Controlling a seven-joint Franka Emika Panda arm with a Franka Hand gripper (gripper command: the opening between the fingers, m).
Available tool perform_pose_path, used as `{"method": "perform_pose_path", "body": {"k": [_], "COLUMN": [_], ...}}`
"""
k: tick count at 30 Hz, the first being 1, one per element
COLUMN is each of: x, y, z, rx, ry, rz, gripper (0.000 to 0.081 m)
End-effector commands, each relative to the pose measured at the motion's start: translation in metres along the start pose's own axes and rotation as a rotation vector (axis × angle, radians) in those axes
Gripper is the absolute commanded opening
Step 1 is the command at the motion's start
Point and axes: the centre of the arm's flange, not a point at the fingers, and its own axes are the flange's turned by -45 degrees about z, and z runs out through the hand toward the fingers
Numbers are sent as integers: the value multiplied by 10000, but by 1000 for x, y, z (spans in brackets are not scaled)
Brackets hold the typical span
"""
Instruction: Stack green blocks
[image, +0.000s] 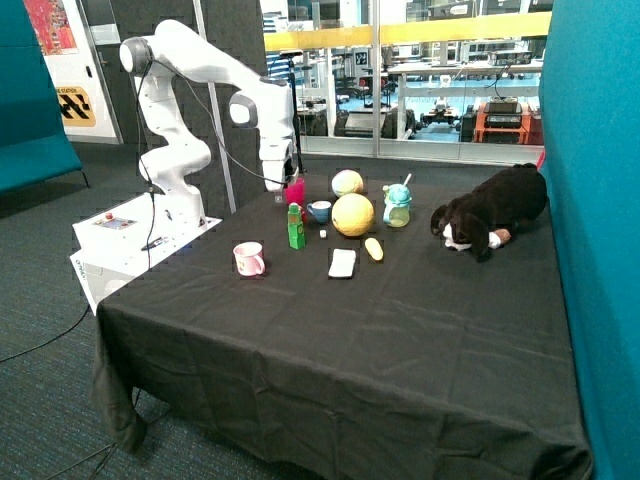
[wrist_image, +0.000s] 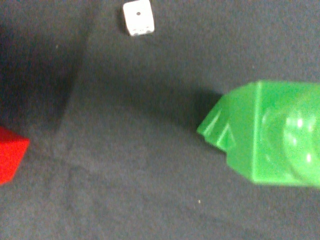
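Observation:
The green blocks (image: 296, 228) stand as one upright tower on the black tablecloth, between a pink-and-white mug and a small blue cup. My gripper (image: 283, 193) hangs just above and slightly behind the tower's top, apart from it. From the wrist view, the top green block (wrist_image: 265, 132) with its round stud shows from above at one edge of the picture. Nothing of the gripper itself shows there. A corner of a red block (wrist_image: 10, 155) lies on the cloth at the opposite edge.
A white die (wrist_image: 138, 17) lies near the tower. Around it stand a mug (image: 248, 258), blue cup (image: 320, 211), magenta cup (image: 295, 190), two yellow balls (image: 352, 214), teal sippy cup (image: 397, 206), white pad (image: 342, 262) and plush dog (image: 490, 215).

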Motion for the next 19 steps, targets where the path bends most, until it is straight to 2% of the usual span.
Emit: {"method": "perform_pose_path", "body": {"k": [1, 6, 8, 9, 19], "x": [-23, -24, -22, -22, -3], "y": [2, 5, 5, 5, -6], "z": [-4, -4, -3, -3, -2], "rx": [-19, -19, -18, -19, -20], "ry": [60, 60, 60, 60, 59], "rz": [-95, -47, 250, -126, -447], "gripper": [808, 808, 808, 808, 808]}}
